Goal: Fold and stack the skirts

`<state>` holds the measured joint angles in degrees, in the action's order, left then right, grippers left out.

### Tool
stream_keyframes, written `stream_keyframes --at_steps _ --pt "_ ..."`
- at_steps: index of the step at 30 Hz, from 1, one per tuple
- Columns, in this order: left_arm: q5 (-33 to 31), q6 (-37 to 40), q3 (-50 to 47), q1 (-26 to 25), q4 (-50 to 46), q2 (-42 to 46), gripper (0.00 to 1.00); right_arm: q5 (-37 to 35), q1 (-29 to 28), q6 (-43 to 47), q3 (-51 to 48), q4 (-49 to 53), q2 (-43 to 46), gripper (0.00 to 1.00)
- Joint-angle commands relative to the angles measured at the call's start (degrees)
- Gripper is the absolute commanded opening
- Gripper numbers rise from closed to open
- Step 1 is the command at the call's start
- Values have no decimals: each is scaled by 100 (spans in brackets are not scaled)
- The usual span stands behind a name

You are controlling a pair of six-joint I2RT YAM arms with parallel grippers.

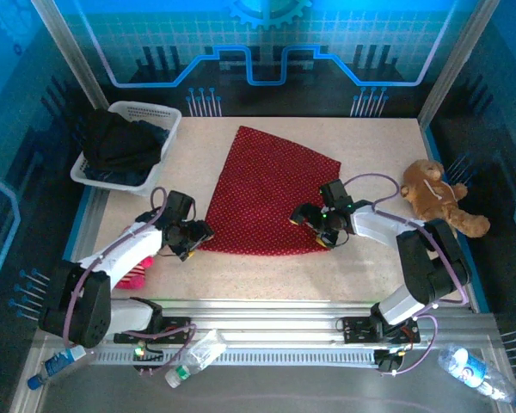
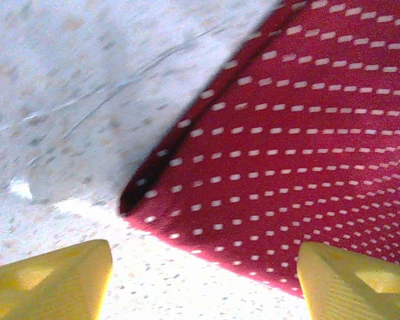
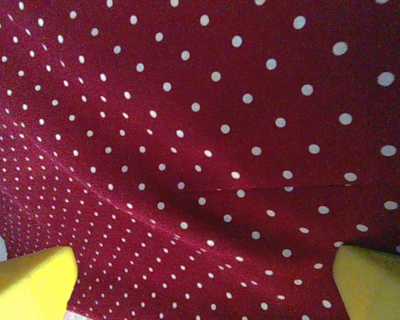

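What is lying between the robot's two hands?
The red dotted skirt lies spread flat between the left hand and the right hand, as the top view shows.

Skirt (image 1: 267, 194): deep red, small white dots in regular rows all over; the dots blur into short dashes in the left wrist view and are round in the right wrist view. Table (image 1: 370, 155): pale beige with a fine grey-brown speckle. Basket (image 1: 146, 110): white lattice. Clothes (image 1: 120, 146) in it: black to dark blue, plain. Bear (image 1: 434, 196): brown. Plush (image 1: 136, 277): pink. Left gripper (image 1: 192, 239) and right gripper (image 1: 311, 228): black bodies, yellow fingers (image 2: 50, 280). Arms (image 1: 125, 254): white and black links. Cables (image 1: 370, 179): purple. Bottles (image 1: 473, 366): clear, blue labels. Backdrop (image 1: 258, 43): blue, with a lighter blue line-and-grid pattern.
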<state>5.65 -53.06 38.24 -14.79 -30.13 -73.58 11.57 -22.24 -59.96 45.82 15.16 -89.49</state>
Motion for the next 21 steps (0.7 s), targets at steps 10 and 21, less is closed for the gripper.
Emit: stream_keyframes --at_steps 10,21 --pt "113 -337 -176 -35 919 -784 51 69 -77 -112 -84 -108 -77 100" --pt "-350 -443 10 -397 813 -703 23 -250 108 -40 -347 396 681 100"
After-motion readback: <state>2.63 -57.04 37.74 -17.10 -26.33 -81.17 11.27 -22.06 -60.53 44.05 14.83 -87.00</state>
